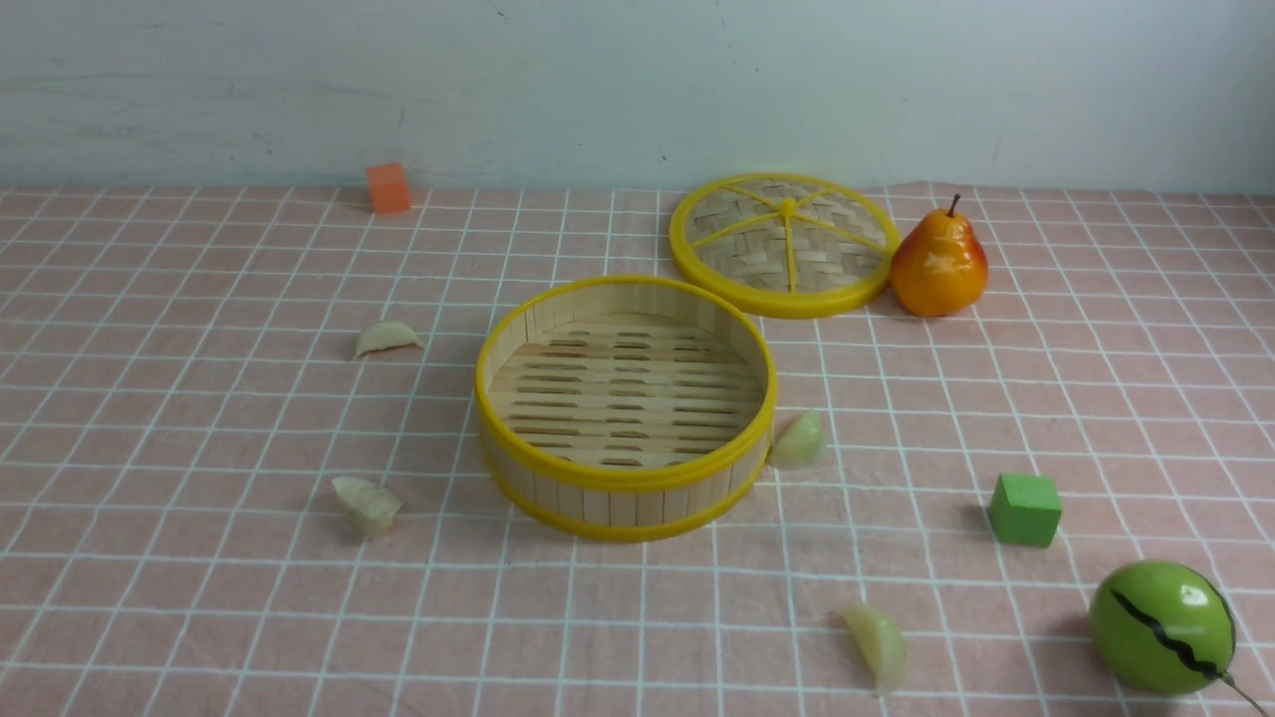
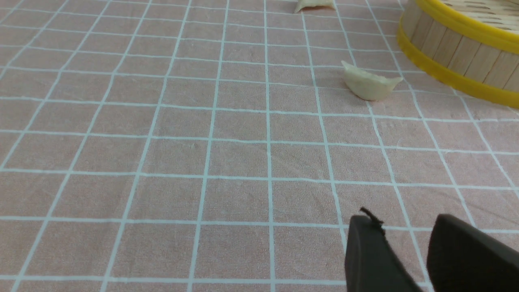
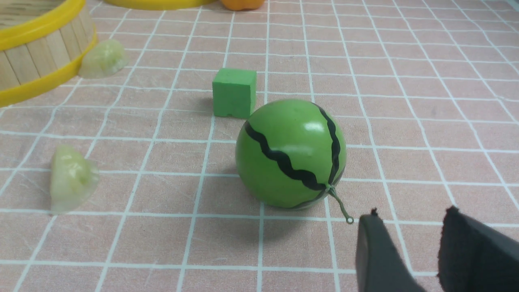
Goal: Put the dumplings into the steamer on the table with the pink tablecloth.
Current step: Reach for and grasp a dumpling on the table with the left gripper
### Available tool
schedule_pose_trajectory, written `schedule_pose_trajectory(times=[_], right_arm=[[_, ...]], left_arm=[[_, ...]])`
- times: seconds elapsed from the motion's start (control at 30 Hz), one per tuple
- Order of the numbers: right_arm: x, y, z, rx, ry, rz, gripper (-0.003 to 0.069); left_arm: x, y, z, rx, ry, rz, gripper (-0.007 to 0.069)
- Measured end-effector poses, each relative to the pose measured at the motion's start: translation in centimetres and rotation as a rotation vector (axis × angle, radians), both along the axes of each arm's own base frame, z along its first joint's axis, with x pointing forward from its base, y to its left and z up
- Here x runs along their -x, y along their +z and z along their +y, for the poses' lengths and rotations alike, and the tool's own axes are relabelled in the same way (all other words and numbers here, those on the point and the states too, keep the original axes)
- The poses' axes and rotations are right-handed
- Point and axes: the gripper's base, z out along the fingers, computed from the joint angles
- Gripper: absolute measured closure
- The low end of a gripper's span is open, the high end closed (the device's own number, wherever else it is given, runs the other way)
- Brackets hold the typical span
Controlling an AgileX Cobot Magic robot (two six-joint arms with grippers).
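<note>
Dumplings lie well ahead of our left gripper and right gripper; both our jaws stand slightly apart, gripping nothing.

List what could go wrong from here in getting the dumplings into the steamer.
1. One dumpling lies right beside the steamer wall; a grasp there could shove the steamer.
2. The round watermelon toy sits just ahead of the right tool; a nudge may roll it into the nearest dumpling.
3. The green cube is about dumpling-sized; it could be picked by mistake.
</note>
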Motion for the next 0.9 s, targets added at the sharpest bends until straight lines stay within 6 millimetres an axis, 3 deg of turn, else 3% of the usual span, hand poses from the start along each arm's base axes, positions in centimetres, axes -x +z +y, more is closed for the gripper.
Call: schedule_pose_trajectory(times=[0.3, 0.53, 0.9], right_arm=[[0.0, 0.0, 0.0, 0.001, 0.0, 0.0, 0.0419], [-0.2, 0.3, 0.0, -0.016, -0.007, -0.062, 0.0419], [-0.3, 4.2, -0.6, -0.021, -0.067, -0.502, 0.0419]], left_arm=[[-0.1, 0.2, 0.0, 0.001, 0.001, -0.022, 0.0396], [-0.3, 1.1, 0.0, 0.008, 0.006, -0.132, 0.0389], [-0.5, 3.1, 0.1, 0.024, 0.015, -0.354, 0.0389]])
